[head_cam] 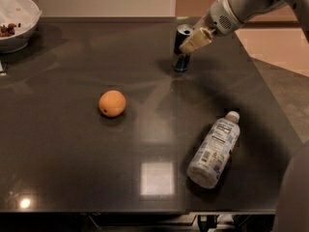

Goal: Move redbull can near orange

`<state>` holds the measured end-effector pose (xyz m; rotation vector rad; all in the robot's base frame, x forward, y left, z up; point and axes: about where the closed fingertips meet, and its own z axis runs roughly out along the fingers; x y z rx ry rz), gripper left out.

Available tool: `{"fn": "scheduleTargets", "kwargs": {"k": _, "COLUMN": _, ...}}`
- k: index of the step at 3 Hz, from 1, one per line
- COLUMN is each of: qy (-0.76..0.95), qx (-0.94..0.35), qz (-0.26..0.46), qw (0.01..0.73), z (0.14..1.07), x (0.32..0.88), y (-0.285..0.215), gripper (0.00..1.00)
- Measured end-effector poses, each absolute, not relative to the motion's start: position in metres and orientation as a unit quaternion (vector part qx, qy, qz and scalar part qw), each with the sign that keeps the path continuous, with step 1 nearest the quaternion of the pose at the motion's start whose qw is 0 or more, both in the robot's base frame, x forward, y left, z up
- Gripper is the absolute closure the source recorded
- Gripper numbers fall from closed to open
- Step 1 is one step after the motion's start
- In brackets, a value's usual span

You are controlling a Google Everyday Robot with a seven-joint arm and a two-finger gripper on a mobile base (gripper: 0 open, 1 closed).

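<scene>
One redbull can (180, 57) and one orange (112, 103) are the things that matter on this dark, glossy table (72, 153), and they stand well apart. The can is upright near the far edge, right of centre. The orange sits alone toward the middle-left, nearer the camera. My arm reaches in from the upper right, and my gripper (189, 38) is at the can's upper half, pinching it. One pale finger (197, 39) lies across the side of the can just under its silver top, and the other is hidden behind the can. I cannot tell whether the can's base rests on the table or hangs just above it. A clear plastic bottle (214, 150) with a white label lies on its side at the near right, away from both things and, as I judge it, out of the direct line between them. A white bowl (21, 38) sits at the far left corner. By my reckoning, the grasp is made but the real work is not done: the can has yet to cross the open stretch of table, leftward and toward the camera. It must then be set down upright just beside the orange without nudging the fruit, which would roll easily, and then let go.
</scene>
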<state>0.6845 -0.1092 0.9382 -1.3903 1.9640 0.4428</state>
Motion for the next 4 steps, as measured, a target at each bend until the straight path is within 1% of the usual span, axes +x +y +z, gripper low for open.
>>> {"fn": "scheduleTargets", "kwargs": {"k": 2, "qy": 0.701, "qx": -0.593, "qz": 0.233, "qw": 0.320, "z": 0.938, "x": 0.615, "y": -0.048, "gripper": 1.00}}
{"fn": "scheduleTargets", "kwargs": {"k": 3, "qy": 0.679, "qx": -0.621, "qz": 0.240, "qw": 0.308, "z": 0.936, "x": 0.585, "y": -0.026, "gripper": 1.00}}
{"fn": "scheduleTargets", "kwargs": {"k": 4, "qy": 0.659, "qx": -0.648, "qz": 0.243, "qw": 0.293, "z": 0.932, "x": 0.566, "y": -0.010, "gripper": 0.82}}
